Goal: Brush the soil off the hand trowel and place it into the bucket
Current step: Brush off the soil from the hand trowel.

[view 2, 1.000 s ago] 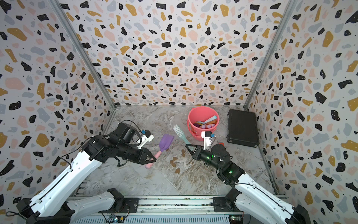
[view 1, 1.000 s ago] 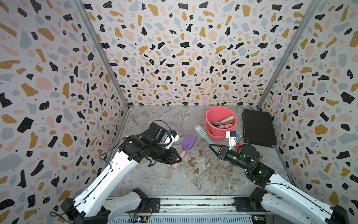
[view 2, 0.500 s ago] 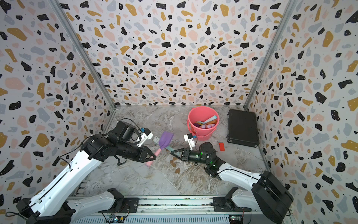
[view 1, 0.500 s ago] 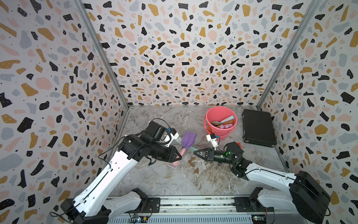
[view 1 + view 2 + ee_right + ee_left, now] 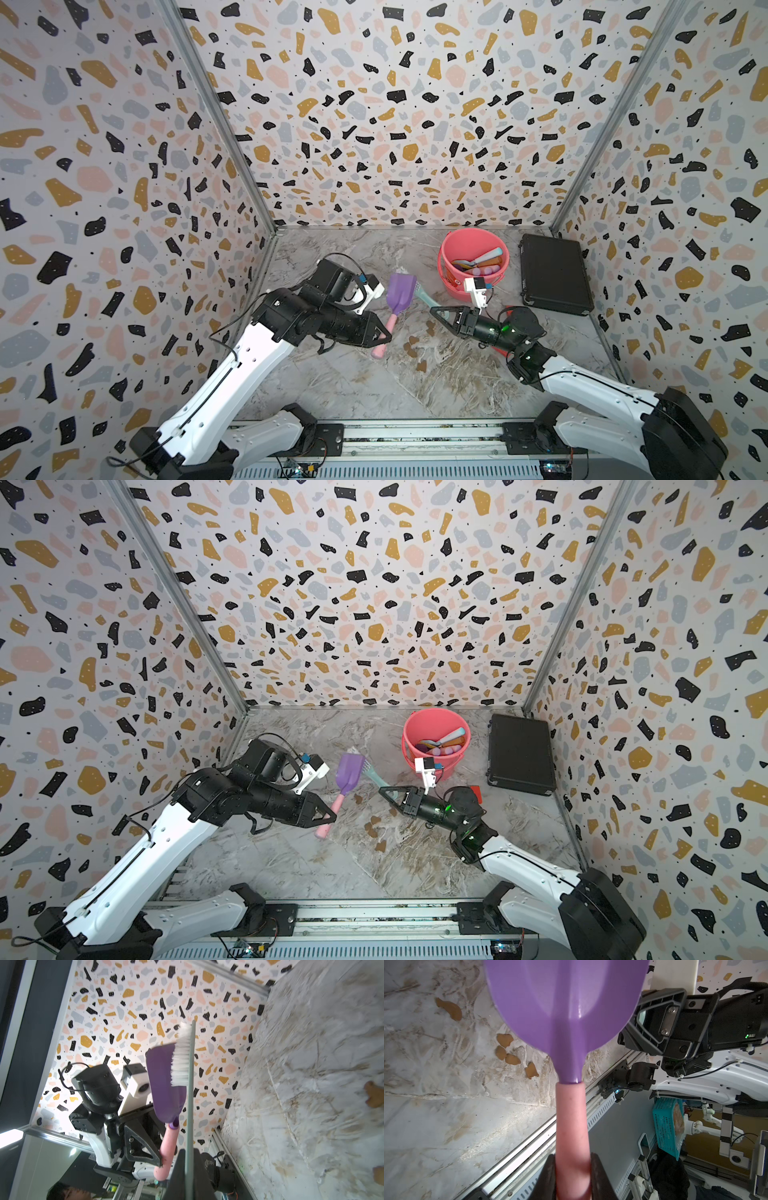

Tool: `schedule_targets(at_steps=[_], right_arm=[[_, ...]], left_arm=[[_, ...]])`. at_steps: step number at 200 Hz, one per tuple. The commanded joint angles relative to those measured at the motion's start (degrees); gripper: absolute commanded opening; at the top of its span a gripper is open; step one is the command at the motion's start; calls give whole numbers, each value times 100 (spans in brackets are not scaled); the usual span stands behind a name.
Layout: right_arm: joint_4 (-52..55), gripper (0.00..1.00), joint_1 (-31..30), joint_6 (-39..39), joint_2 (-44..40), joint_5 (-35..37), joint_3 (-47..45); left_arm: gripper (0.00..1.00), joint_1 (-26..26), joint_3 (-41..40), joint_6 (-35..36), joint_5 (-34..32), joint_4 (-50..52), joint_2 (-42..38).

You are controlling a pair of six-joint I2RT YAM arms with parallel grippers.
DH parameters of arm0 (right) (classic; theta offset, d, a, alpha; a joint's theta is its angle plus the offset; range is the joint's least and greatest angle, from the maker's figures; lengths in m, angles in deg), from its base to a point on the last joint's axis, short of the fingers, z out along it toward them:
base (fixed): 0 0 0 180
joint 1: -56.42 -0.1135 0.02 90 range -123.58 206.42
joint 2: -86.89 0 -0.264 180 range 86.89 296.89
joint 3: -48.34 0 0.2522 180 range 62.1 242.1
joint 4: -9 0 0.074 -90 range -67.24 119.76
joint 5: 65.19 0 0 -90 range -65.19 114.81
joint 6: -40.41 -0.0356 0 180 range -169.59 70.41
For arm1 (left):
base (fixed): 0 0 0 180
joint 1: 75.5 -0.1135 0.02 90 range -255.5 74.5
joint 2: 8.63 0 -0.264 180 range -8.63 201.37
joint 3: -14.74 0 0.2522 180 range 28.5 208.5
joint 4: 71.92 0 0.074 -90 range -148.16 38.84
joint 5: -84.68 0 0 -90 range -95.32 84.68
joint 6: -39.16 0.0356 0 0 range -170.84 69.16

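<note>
The hand trowel (image 5: 400, 291) is held above the marbled table (image 5: 353, 386) by its pink handle, which is clamped between the jaws of the left gripper (image 5: 385, 332). The blade is pointed toward the far wall and the handle's end toward the near edge. The trowel is placed left of the bucket (image 5: 452, 286) and apart from it. The bucket is set at the far right beside a black case (image 5: 555, 274).

The right gripper (image 5: 435, 311) is closed on the thin teal handle of a brush (image 5: 424, 293), whose head is set just right of the blade. In the right wrist view the white bristles (image 5: 181, 1059) are turned toward the blade and overlap it; actual contact cannot be told.

Compared with a second ago, the right gripper and brush have been carried left, from just beside the bucket to the blade. The left gripper's hold is little changed.

The blade is seen as smooth, glossy purple with a squared far edge, narrowing to a neck at the handle. The soil (image 5: 413, 341) is scattered as small brown blobs on the table, near and right of the trowel.
</note>
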Motion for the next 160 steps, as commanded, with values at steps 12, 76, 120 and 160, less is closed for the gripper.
schedule_targets(at_steps=[12,76,120,160], right_arm=[[769,0,379,371,-596,284,-83],[3566,0,470,1876,-1014,-140,92],[4339,0,457,2501,-1142,-662,510],[4089,0,453,2161,-1245,-888,826]], left_arm=[[0,-45,-86,26,295,-141,-128],[0,-56,78,58,174,-145,-51],[0,-54,357,-162,396,-520,289],[0,-54,301,102,63,-282,649]])
